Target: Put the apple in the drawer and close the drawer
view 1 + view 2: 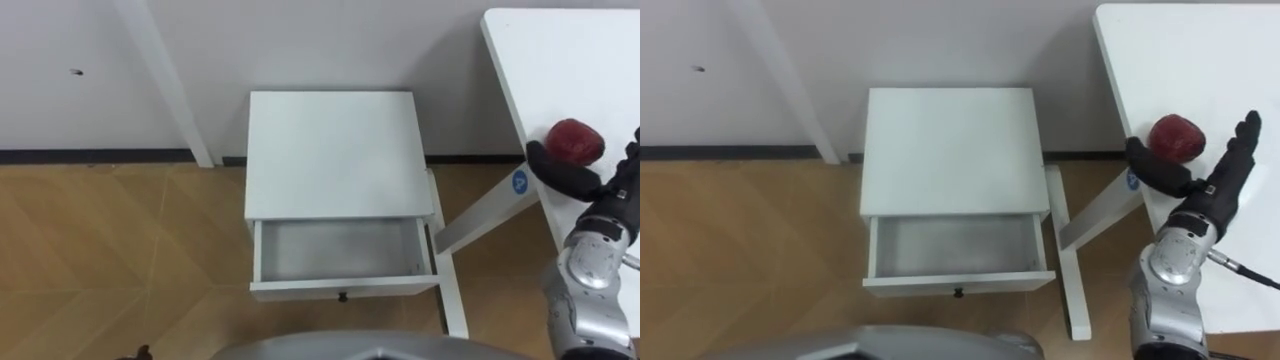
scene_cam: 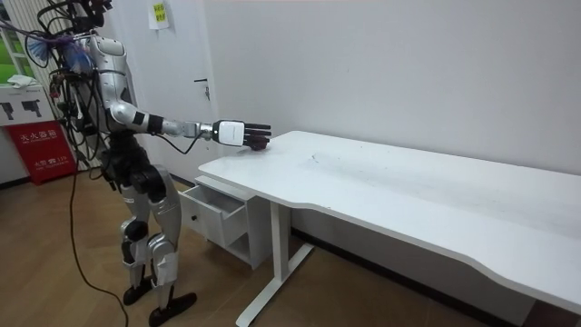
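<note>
apple (image 1: 1177, 136) on table (image 1: 1160, 50), beside right robot hand (image 1: 1212, 190)

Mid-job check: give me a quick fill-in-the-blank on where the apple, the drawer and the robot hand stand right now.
1. The red apple lies on the white ____, near its corner.
2. The drawer of the white cabinet is ____.
3. The robot hand at the apple is the robot's ____ one.
4. The apple sits between that robot hand's straight fingers and its ____.

Missing words: table; open; right; thumb.
</note>
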### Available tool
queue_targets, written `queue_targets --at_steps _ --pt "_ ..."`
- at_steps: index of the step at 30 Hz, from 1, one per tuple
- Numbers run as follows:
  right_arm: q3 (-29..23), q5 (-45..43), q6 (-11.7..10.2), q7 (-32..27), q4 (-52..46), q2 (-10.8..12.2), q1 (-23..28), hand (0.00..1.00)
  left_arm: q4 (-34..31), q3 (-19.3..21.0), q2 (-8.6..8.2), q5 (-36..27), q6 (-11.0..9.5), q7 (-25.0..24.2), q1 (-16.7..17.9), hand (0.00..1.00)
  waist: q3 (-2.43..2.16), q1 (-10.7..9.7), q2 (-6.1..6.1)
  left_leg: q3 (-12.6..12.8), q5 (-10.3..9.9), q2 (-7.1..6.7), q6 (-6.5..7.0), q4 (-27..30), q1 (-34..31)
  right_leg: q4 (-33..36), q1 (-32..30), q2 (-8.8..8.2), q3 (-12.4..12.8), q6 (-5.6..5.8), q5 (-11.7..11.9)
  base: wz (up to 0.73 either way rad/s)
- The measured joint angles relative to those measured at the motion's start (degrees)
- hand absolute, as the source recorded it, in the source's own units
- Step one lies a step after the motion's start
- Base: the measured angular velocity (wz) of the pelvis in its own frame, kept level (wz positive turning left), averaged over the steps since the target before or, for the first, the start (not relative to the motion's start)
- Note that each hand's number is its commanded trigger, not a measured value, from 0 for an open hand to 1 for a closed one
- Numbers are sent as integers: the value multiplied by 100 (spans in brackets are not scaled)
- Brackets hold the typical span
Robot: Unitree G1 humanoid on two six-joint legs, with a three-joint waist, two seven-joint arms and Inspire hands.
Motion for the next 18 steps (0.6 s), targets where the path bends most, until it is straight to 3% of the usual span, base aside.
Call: queue_targets --at_steps 9,18 --pt "-295 9 5 -119 1 -13 -26 0 -14 142 -12 15 61 -154 1 0 -6 6 47 -1 -1 0 0 3 -14 2 -10 1 -6 0 0 0" --pt "-306 13 28 -154 0 -223 -102 0 -66 253 -19 23 87 -278 -1 0 -16 47 61 -10 0 1 0 8 -49 3 -31 -1 -32 0 0 0"
